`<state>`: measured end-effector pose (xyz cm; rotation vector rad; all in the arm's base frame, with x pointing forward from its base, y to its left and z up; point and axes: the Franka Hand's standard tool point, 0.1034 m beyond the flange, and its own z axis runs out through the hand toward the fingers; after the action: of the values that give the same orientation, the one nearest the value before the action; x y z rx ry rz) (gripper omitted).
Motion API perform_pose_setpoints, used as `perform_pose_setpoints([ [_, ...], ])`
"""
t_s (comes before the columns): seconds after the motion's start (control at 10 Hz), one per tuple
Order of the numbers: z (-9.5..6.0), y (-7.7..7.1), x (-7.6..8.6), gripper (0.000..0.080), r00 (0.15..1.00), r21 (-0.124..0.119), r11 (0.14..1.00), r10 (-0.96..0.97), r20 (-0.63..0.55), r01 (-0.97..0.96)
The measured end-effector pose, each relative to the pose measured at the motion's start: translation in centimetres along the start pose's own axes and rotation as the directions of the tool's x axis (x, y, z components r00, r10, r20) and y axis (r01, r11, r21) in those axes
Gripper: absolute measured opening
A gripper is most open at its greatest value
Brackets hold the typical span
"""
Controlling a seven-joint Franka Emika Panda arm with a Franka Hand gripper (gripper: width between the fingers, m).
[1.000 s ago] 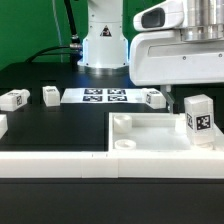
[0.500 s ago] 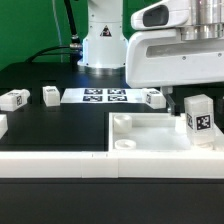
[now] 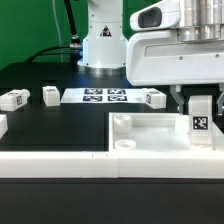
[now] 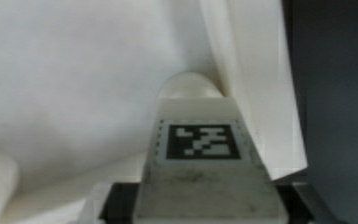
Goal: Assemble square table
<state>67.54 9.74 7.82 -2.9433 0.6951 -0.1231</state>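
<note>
The white square tabletop [image 3: 150, 135] lies tray-side up at the exterior view's right, behind the front wall. My gripper [image 3: 199, 106] is shut on a white tagged leg [image 3: 200, 120], which stands upright at the tabletop's right corner. In the wrist view the leg [image 4: 199, 150] fills the gap between the dark fingers [image 4: 123, 200], with its tag facing the camera and its far end at the tabletop's raised rim [image 4: 250, 80]. My gripper's midpoint in that view [image 4: 202, 205] lies on the leg. Three loose legs [image 3: 14, 99] [image 3: 50, 94] [image 3: 154, 97] lie on the black table.
The marker board [image 3: 105, 96] lies at the back, in front of the robot base [image 3: 102, 45]. A long white border wall [image 3: 60, 165] runs along the front. Another white part [image 3: 2, 124] shows at the exterior view's left edge.
The gripper has turned and the leg with it: the leg's tag now faces the exterior camera squarely, and both fingers show beside it. The leg sits at the same height.
</note>
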Motion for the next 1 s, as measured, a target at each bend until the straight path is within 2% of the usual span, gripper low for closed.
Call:
perform_pose_setpoints([
  [0.2,0.01,-0.71,-0.79,0.0290,0.949,-0.048,0.948,0.316,0.011,-0.315],
  [0.3,0.07,-0.95,-0.89,0.0290,0.889,-0.055,0.888,0.459,0.007,-0.458],
  [0.5,0.15,-1.09,-0.78,0.0290,0.707,-0.038,0.707,0.707,0.013,-0.706],
  [0.7,0.20,-0.85,-0.56,0.0290,0.604,-0.021,0.605,0.796,0.037,-0.796],
  [0.9,0.21,-0.92,-0.60,0.0290,0.585,-0.019,0.586,0.810,0.035,-0.810],
  [1.0,0.20,-0.86,-0.57,0.0290,0.652,-0.018,0.653,0.757,0.031,-0.757],
])
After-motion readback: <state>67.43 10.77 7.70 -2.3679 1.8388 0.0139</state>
